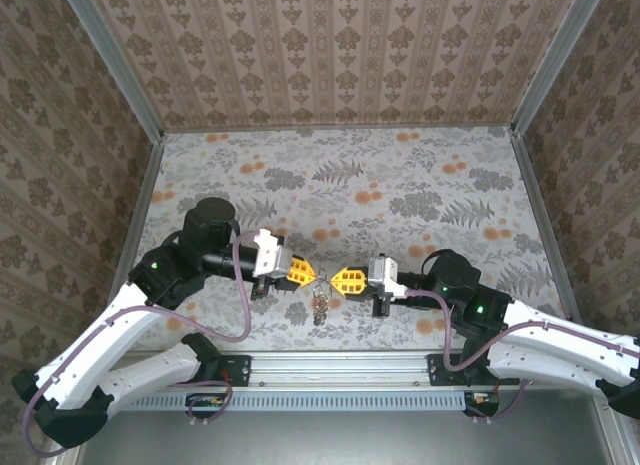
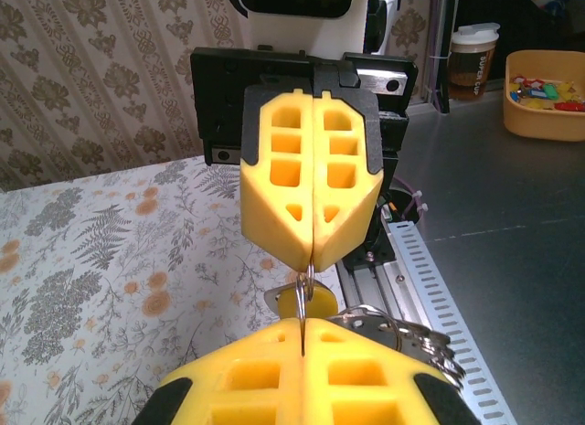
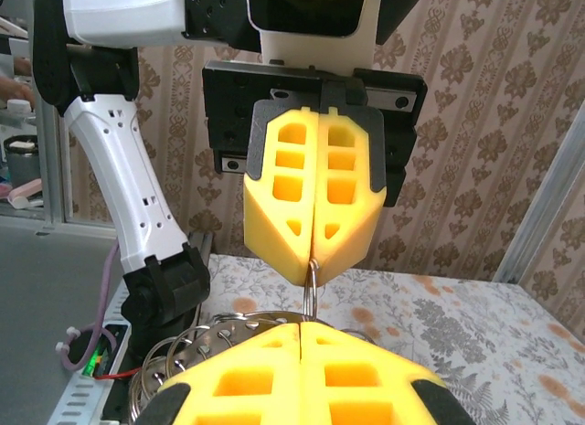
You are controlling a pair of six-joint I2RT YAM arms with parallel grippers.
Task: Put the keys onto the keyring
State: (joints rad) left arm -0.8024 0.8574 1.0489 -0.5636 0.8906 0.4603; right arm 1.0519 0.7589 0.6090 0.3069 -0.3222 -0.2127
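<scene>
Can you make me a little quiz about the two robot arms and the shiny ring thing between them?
1. True or false: the left gripper is wide open.
2. What do the left gripper and the right gripper both pinch, tip to tip? A) a thin metal ring B) a spoon C) a sock
3. Fill in: the right gripper's pads are coloured ___.
Key: 1 false, it is shut. 2 A. 3 yellow.

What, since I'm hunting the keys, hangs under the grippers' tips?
The keys dangle below the shut left gripper and right gripper, from a thin ring. Its pinched parts are hidden.
</scene>
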